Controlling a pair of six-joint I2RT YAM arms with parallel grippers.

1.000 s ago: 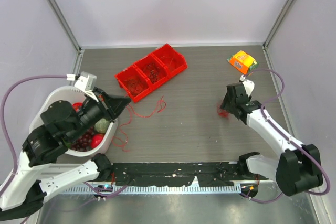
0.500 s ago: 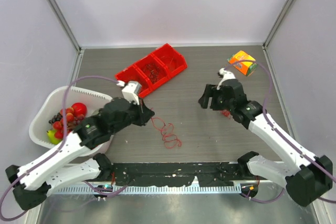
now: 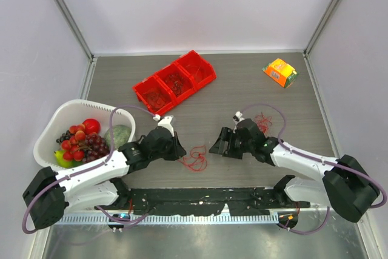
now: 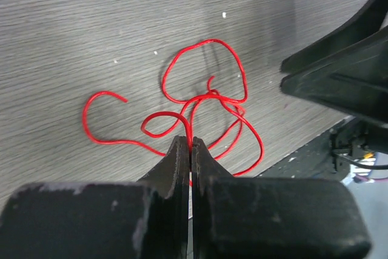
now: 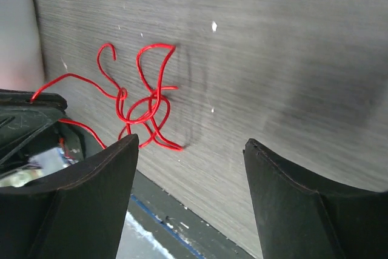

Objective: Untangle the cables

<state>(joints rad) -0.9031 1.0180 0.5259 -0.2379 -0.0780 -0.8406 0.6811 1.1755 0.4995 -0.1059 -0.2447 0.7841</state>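
The tangle of red cable (image 3: pixel 195 158) now lies flat on the table, on the near side of the red bin (image 3: pixel 183 96) and a little to its right. A second ago it was strung out further left, close by the bin's near corner.

The left gripper (image 3: pixel 181 152) has dragged it there. Its jaws are pressed tight together, and the wrist view shows a strand running in between the tips, so I take it to be pinching one loop.

The right gripper (image 3: pixel 217 142) has swung in from well right of the bin. Its jaws have spread wide and hold nothing, and it now faces the tangle from the other side. It left a second red clump (image 3: pixel 263 121) behind, further right of the bin.

To my eye that sets up a two-handed pull: one arm anchors a strand while the other picks a loop to draw out. Nothing is undone yet, and the loops cross several times over.

- **Arms:** two, with one gripper each.
- **Loose red clumps on the table:** two.
- **Bin:** one, with three compartments. All of them hold thin wires (image 3: pixel 176 81), too fine for me to count.
- **White basket (image 3: pixel 77 103):** one, full of fruit, to the near left of the bin.
- **Orange carton (image 3: pixel 280 71):** one, far to the bin's right.
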